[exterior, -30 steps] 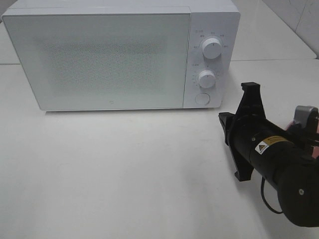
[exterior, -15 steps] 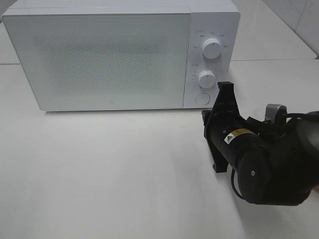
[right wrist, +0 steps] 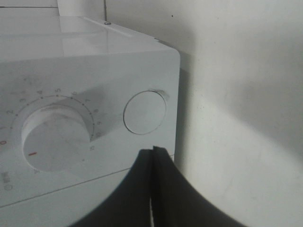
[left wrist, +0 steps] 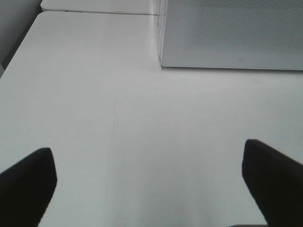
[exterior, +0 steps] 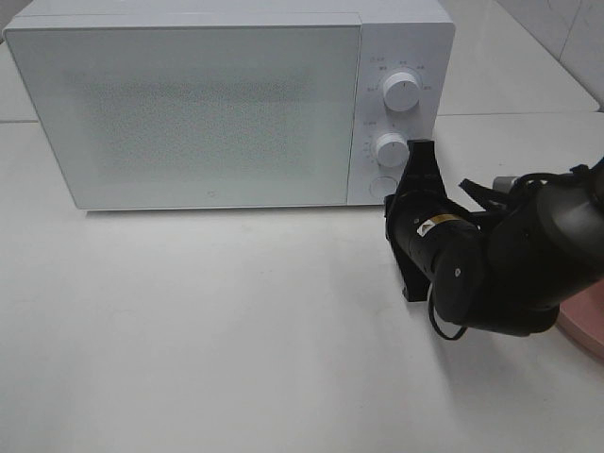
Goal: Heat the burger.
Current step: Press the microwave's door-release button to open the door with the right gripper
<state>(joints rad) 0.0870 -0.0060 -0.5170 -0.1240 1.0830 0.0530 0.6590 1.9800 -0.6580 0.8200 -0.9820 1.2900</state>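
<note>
The burger is out of view. The white microwave (exterior: 189,113) stands at the back of the table with its door shut. My right gripper (exterior: 394,200) is shut and empty, with its tips just in front of the round button (exterior: 380,186) at the bottom of the control panel. In the right wrist view the shut fingertips (right wrist: 154,150) sit just below that button (right wrist: 144,112), beside the lower knob (right wrist: 54,137); I cannot tell whether they touch the panel. My left gripper (left wrist: 151,179) is open and empty over bare table.
Two white knobs (exterior: 403,92) (exterior: 390,149) sit above the button. A pink plate's edge (exterior: 587,326) shows behind the right arm at the right border. The left wrist view shows the microwave's front lower corner (left wrist: 232,33) and the white table (left wrist: 118,118).
My right arm has moved left and towards the microwave, bringing the shut gripper up to the round button. The pink plate's edge has come into sight behind it.
</note>
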